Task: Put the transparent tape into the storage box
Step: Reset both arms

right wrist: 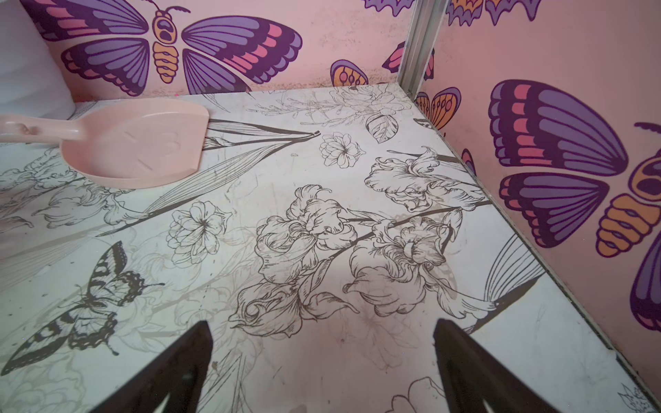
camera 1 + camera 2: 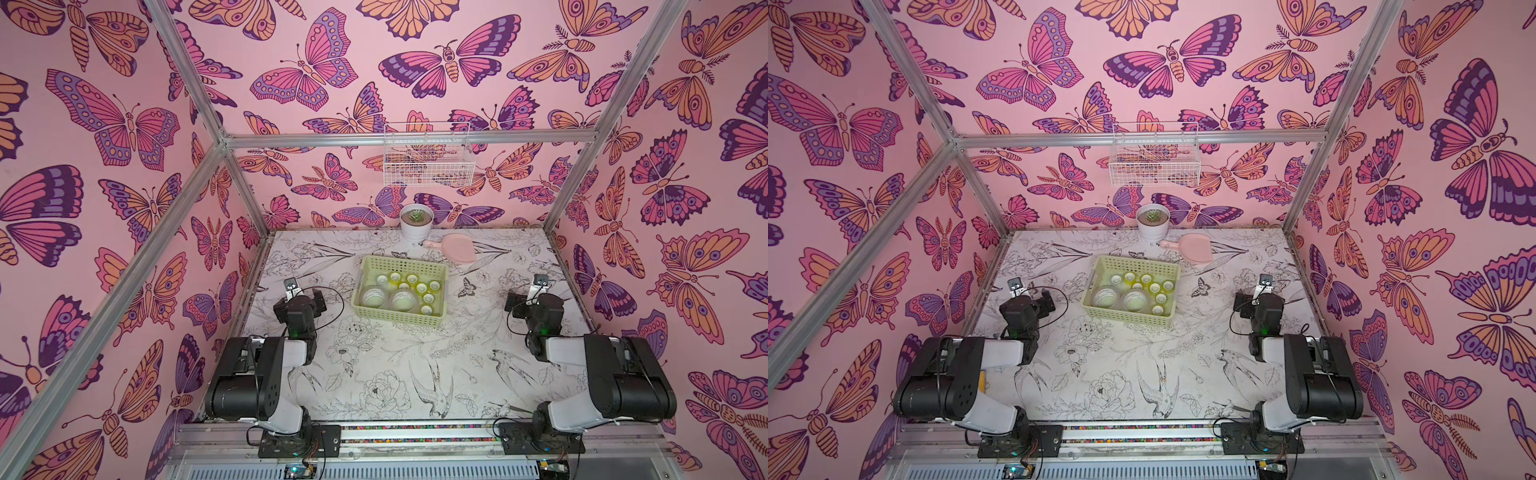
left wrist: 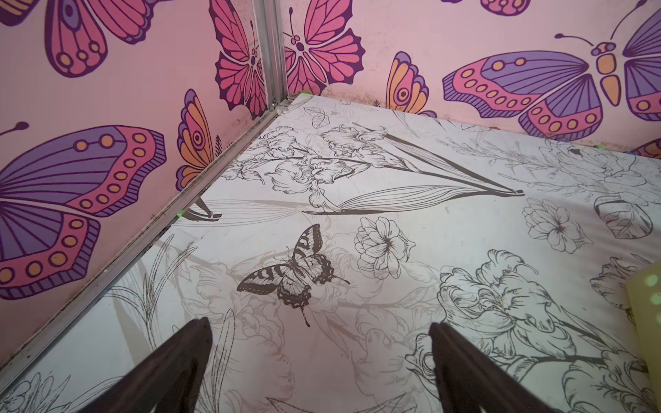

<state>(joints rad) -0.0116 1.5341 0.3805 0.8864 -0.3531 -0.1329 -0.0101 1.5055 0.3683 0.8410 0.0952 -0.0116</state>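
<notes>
**Tape all in the box, both arms parked at the sides**

On the left, the left gripper (image 3: 319, 323) hangs over the bare table (image 3: 357, 221) close to the side wall. Its jaws are spread wide with nothing between them.

In the middle, the storage box (image 2: 399, 319) sits flat on the table. The tape rolls (image 2: 404, 300) lie inside it in both top views. Two wide ones sit side by side toward the near wall, and the small rings curve along the far and right-hand sides. No roll shows on the table outside the box.

Behind the box, apart from it, stand a plant pot (image 2: 416, 222) and a pink scoop (image 2: 457, 246).

On the right, the right gripper (image 1: 323, 322) is likewise spread open and empty, over the table near the other side wall.

The job looks finished, so the step in hand is a check, not a pick. To do it well, keep both arms back with jaws apart so neither nudges the box. Look over the strips hidden by the arms and by the box's far wall. If a stray roll turns up, the nearer arm should come down from above and pinch across the ring's wall. It should then lift clear of the rim and let go low over a gap between the rolls.
</notes>
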